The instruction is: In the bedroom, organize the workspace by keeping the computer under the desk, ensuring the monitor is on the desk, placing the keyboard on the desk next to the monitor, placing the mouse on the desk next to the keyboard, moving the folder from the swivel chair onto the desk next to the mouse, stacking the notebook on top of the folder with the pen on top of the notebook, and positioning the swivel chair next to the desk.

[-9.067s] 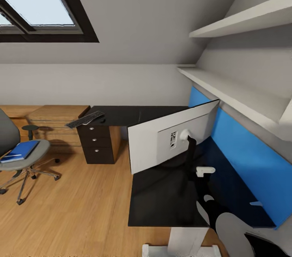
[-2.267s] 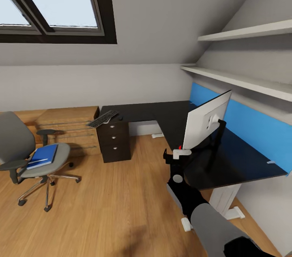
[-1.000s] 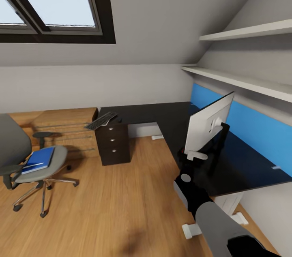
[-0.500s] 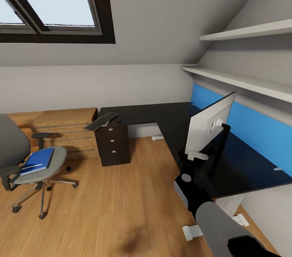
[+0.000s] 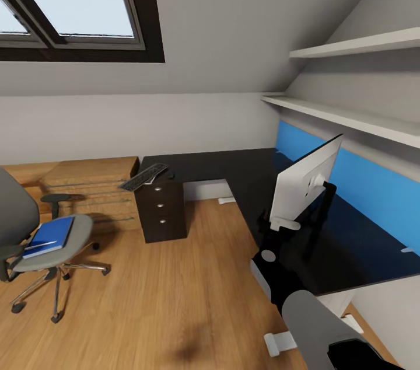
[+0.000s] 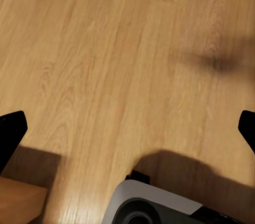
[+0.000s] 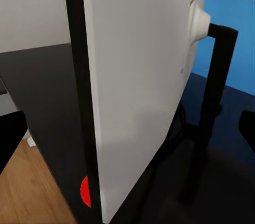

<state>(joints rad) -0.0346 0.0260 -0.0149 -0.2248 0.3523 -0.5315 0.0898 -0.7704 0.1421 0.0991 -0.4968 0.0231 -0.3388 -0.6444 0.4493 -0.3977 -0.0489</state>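
Note:
The L-shaped black desk point(image 5: 233, 166) fills the right side of the head view. The monitor point(image 5: 306, 183) stands on it with its white back toward me. My right gripper point(image 5: 280, 219) is at its lower near corner, open; in the right wrist view the right gripper point(image 7: 127, 134) has the monitor point(image 7: 138, 86) edge and red dot between its spread fingers. The keyboard point(image 5: 143, 176) and the small mouse point(image 5: 171, 174) lie on the desk's far left end. The folder point(image 5: 49, 234) with the pen point(image 5: 39, 244) on it lies on the swivel chair point(image 5: 76, 233). My left gripper point(image 6: 127, 128) hangs open over the floor. The computer is out of view.
A dark drawer unit point(image 5: 162, 212) stands under the desk's left end, with a light-wood chest of drawers point(image 5: 87, 180) beside it. Wall shelves point(image 5: 350, 119) and a blue panel point(image 5: 373, 189) run behind the monitor. Wood floor point(image 5: 175, 288) lies open between chair and desk.
The whole head view has drifted, so chair and folder sit further left and lower and the monitor further right. My right gripper stays at the monitor's lower corner.

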